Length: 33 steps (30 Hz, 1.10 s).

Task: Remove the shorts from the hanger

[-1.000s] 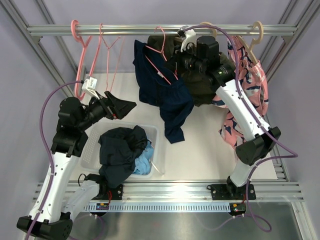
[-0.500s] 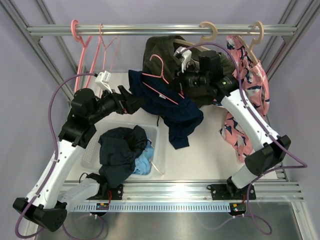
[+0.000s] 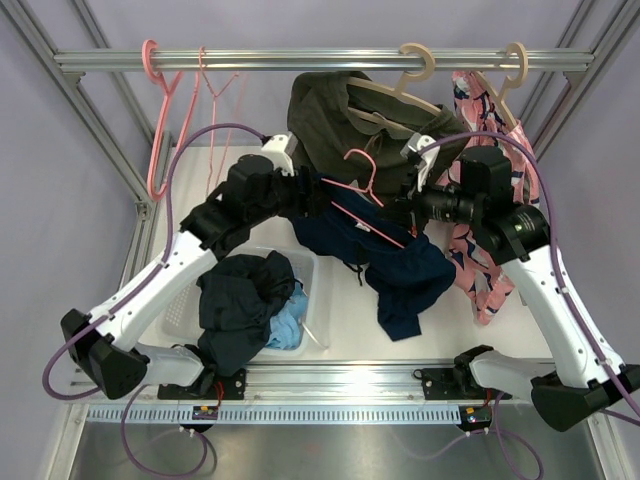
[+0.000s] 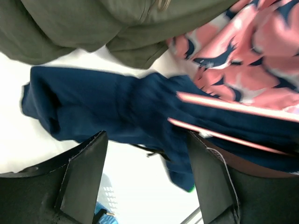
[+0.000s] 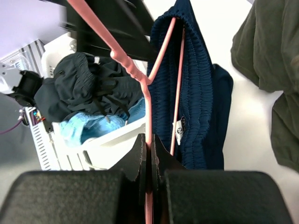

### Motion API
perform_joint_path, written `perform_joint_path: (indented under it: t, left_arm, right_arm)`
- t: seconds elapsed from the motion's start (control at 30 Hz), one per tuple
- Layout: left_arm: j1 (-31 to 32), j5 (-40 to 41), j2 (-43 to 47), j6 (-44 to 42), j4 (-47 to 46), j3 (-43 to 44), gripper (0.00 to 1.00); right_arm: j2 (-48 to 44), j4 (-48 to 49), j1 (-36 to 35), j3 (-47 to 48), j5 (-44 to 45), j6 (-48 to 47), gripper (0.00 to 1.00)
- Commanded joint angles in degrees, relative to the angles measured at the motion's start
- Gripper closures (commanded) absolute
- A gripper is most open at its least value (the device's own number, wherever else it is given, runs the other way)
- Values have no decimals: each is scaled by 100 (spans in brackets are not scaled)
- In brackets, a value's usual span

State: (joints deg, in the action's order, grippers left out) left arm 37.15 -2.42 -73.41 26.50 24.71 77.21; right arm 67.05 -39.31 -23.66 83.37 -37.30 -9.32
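1. The deep navy shorts point(image 3: 400, 275) and their pink hanger point(image 5: 148, 112) are off the rail point(image 3: 300, 60), where they hung a second ago. They now sit lower and further right, above the middle of the desk point(image 3: 350, 335), with one leg trailing down toward the near edge.
2. The dark slate-navy pair point(image 3: 240, 295) and the light sky-blue pair point(image 3: 288, 322) lie heaped in the white bin point(image 3: 312, 268), as they did before.
3. The right claw point(image 5: 148, 139) is pinched tight on the hanger's thin pink stem. The navy shorts hang from the hanger's bars just beyond its fingertips.
4. The left claw point(image 4: 145, 140) has come across from beside the bin to the shorts' left end. Its fingers stand apart, with navy fabric just ahead of them. The wrist view is blurred, so contact with the cloth looks likely but I cannot tell for sure.
5. The left arm's elbow sits low at the left and its forearm reaches up and right over the bin. The right arm has swung away from the rail; it now rises from the right, with its wrist turned so the claw points left.
6. The olive-green shorts point(image 3: 335, 120) and the pink patterned pair point(image 3: 490, 150) hang from the rail behind.
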Motion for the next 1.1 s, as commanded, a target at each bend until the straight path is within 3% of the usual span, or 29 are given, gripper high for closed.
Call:
perform_joint_path:
  t: [0.0,0.07,0.2,0.23,0.3,0.63,0.9,1.07]
  left_arm:
    - [170,620,-182,-312,-114,312,31]
    - [214,611,-261,-330,-343,329,37]
    - [214,724,-560,-365,-248,611,72]
    - [223,786,-561,-391,-195,663,89]
    - [223,987,-482,-461,-89,716,100]
    - [-471,796,-867,-594,508,1147,100]
    - [-665,42,-1431,-357,614,1235,100]
    - [-656,-705,-1072,-110,-436,456,100]
  right_arm:
    - [-323,231,107,-180,-260,62,100]
    - [-446,196,151,-304,-287,88,100]
    - [-587,108,248,-427,-156,54,100]
    - [-631,12,265,-471,-103,-34,100]
    - [-675,-129,379,-559,-23,-183,100]
    - [-1930,-1131,1267,-1525,-647,-1300,100]
    - [-2828,-728,1346,-1614,-358,-686,100]
    - [-2926,-34,1346,-1728,450,306,100]
